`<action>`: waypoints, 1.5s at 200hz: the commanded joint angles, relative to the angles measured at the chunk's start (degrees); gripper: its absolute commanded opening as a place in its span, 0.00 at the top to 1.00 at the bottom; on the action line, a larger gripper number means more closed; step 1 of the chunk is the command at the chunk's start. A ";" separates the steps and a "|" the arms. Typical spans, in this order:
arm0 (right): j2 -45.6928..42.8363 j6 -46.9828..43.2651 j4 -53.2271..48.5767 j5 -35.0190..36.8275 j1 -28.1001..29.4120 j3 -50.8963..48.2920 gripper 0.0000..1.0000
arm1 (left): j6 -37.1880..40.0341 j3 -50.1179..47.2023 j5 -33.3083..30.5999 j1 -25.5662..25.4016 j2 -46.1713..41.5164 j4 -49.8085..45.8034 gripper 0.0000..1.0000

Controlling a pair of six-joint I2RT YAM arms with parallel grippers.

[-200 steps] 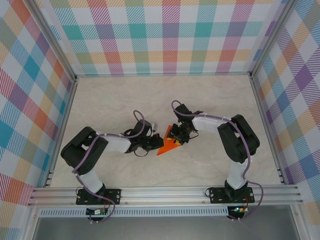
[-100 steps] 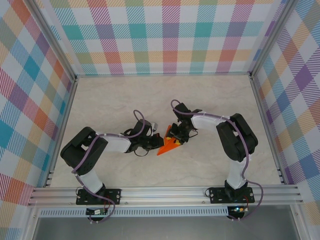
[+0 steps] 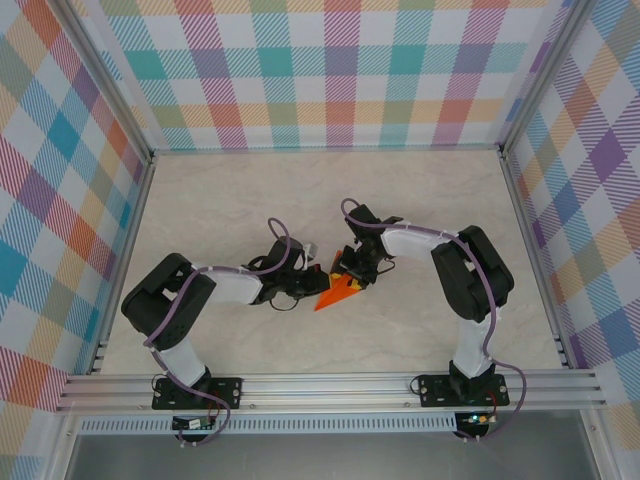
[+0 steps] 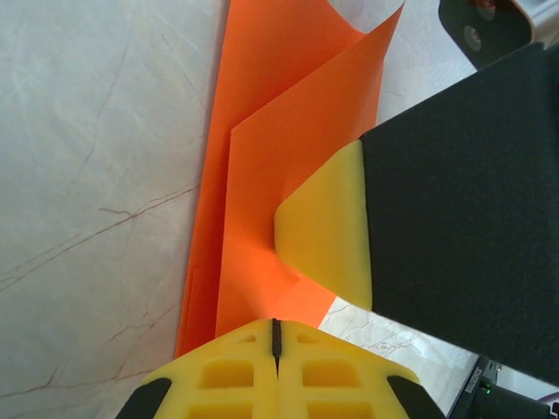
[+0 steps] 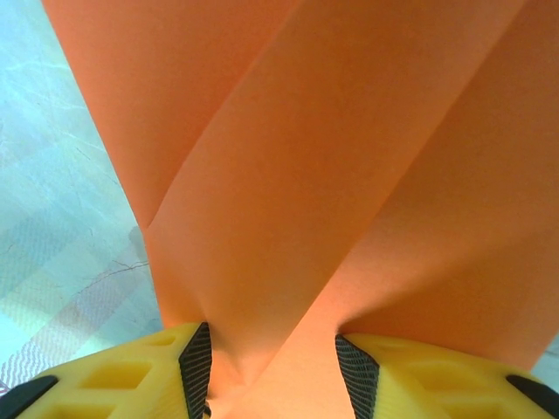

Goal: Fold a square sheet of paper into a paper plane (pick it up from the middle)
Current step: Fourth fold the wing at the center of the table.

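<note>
The square sheet of paper [image 3: 341,291] is bright orange and folded into a narrow wedge, lying on the table between my two arms. In the left wrist view it [image 4: 262,201] lies in layers with one flap standing up. My left gripper [image 3: 320,284] is shut, its yellow tips [image 4: 277,336] set down on the paper's near end. My right gripper [image 3: 352,272] reaches in from the other side. Its jaws [image 5: 272,358] stand apart around a raised fold of the paper [image 5: 332,157]. One of its fingers [image 4: 323,236] rests on the sheet.
The pale marbled table [image 3: 230,210] is walled by chequered panels [image 3: 330,80] on three sides, with aluminium frame posts [image 3: 530,230] along the edges. Both arm bases sit on the near rail [image 3: 330,385].
The right gripper's jaws have spread a little wider around the fold. The left gripper stays shut in place, and the paper has barely moved.
</note>
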 commanded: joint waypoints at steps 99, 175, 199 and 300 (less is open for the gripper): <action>8.40 -0.41 -4.77 7.52 0.59 -3.82 0.51 | 1.33 1.75 -1.76 0.54 2.61 -2.65 1.00; 8.74 0.42 -5.61 7.99 0.59 -3.52 0.57 | 1.07 1.69 -2.02 0.54 2.90 -3.81 1.00; 9.02 0.36 -5.84 7.95 0.59 -3.39 0.60 | 1.08 1.74 -1.85 0.54 3.12 -3.84 1.00; 10.25 -0.65 -6.34 7.59 0.61 -2.43 0.59 | 1.45 1.74 -2.57 0.54 2.91 -4.86 1.00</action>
